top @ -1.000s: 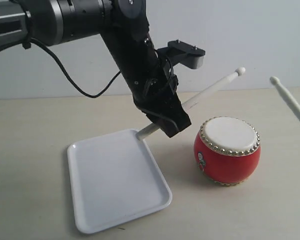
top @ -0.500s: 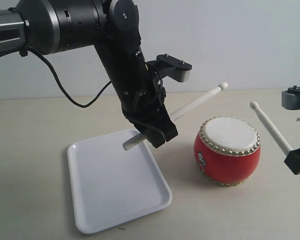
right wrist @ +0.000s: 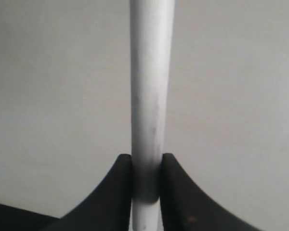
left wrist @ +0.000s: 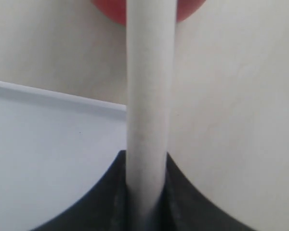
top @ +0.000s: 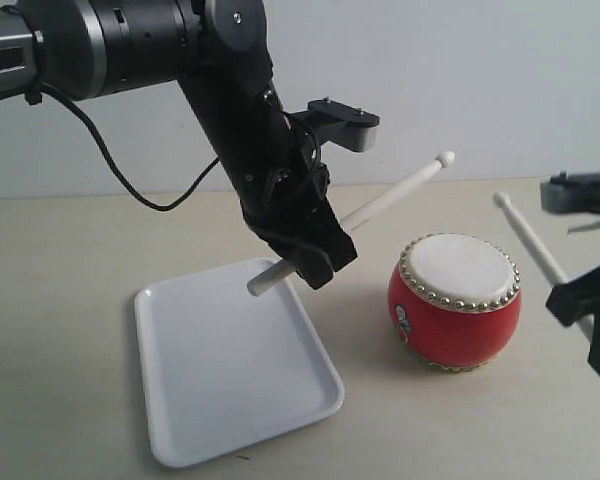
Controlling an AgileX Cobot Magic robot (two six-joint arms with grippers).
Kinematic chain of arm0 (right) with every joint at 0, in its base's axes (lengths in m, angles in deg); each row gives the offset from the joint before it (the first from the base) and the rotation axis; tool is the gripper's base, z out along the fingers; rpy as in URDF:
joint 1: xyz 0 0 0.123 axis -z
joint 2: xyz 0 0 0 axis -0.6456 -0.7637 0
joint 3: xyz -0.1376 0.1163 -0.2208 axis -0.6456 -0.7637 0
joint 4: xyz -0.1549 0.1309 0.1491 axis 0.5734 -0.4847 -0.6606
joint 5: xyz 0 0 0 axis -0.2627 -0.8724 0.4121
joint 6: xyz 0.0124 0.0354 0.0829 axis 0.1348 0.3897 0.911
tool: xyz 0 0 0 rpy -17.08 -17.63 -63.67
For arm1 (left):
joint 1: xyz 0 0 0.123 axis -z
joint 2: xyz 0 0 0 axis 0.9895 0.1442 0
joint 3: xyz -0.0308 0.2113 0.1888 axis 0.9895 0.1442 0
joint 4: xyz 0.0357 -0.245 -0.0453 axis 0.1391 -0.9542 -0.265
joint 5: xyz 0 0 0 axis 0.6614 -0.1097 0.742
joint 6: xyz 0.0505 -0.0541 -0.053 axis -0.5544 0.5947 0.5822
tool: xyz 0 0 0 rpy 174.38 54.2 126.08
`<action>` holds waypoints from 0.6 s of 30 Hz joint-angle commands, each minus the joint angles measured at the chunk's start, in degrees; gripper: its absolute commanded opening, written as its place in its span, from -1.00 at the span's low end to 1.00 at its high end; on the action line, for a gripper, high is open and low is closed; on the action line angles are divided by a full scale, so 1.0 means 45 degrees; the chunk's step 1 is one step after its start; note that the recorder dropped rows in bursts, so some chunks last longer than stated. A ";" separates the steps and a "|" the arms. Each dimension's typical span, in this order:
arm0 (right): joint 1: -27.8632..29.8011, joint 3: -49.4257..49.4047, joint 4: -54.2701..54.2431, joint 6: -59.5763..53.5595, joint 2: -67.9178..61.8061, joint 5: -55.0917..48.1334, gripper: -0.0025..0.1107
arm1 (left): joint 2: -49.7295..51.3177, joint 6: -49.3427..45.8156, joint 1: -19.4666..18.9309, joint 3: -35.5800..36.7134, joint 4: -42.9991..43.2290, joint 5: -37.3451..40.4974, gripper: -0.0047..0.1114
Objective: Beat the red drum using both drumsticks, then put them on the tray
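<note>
Beige desk (top: 60, 300): white tray (top: 230, 370), red drum (top: 455, 320) beside it; my left gripper (left wrist: 145, 166) pinches left drumstick (top: 395, 190) over tray corner, my right gripper (right wrist: 147, 168) pinches right drumstick (top: 528, 240) beside drum

The pale beige tabletop (top: 60, 300) carries two items directly on its surface: a flat white rectangular tray (top: 230, 370) with a low raised rim and, near its right side but not touching it, a red drum (top: 455, 325) with its cream skin uppermost.
</note>
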 commanded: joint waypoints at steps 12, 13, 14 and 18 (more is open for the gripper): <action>0.0067 0.0627 0.0611 -0.0058 0.1691 -0.0025 -0.96 | 0.2080 -0.0618 0.0689 0.0896 -0.0742 -0.0004 -0.92; 0.0067 0.0627 0.0611 -0.0058 0.1691 -0.0025 -0.96 | 0.1906 -0.0618 0.0690 0.0896 -0.0705 -0.0004 -0.92; 0.0067 0.0627 0.0611 -0.0058 0.1691 -0.0025 -0.96 | 0.1457 -0.0618 0.0690 0.0896 -0.0536 -0.0004 -0.92; 0.0067 0.0603 -0.0310 -0.0144 0.1563 -0.0025 -0.96 | 0.0091 -0.0590 0.0316 0.0896 0.0257 -0.0004 -0.92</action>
